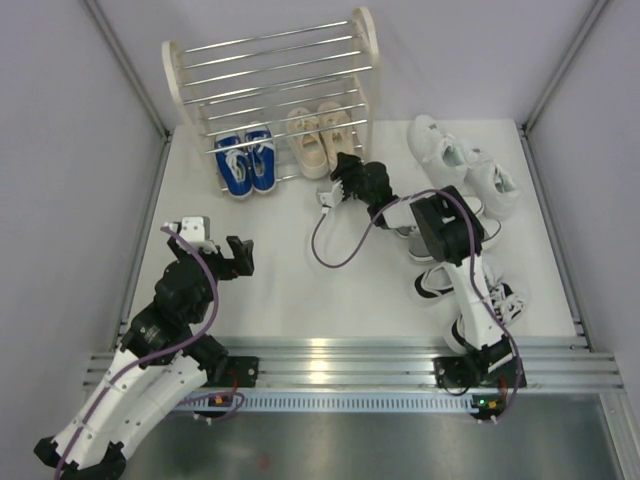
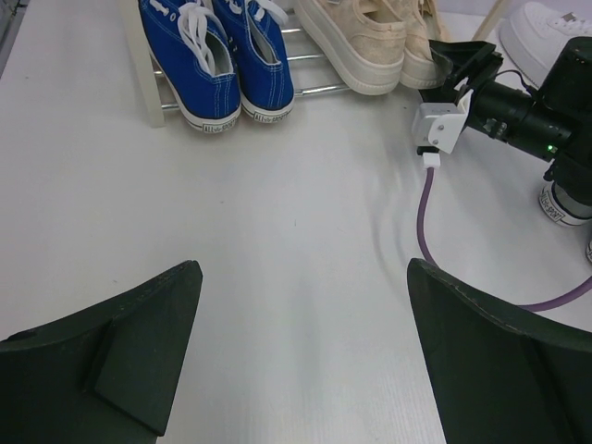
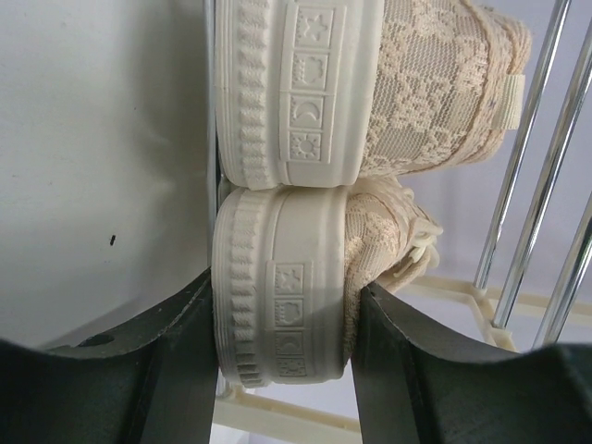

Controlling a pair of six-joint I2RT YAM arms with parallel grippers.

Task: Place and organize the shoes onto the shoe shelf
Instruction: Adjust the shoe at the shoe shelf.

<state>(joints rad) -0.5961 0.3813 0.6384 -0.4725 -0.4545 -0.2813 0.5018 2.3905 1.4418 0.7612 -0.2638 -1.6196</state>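
My right gripper [image 3: 282, 319], about half closed, pinches the near end of one beige shoe [image 3: 287, 268] from sole to upper, and this shoe lies lengthwise away from me on the shelf [image 3: 520, 176], beside its partner [image 3: 305, 92].

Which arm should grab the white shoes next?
Right. The white shoes lie on its side, near the right gripper, closed on a beige shoe at the shelf. The left gripper, open, sits across the table.
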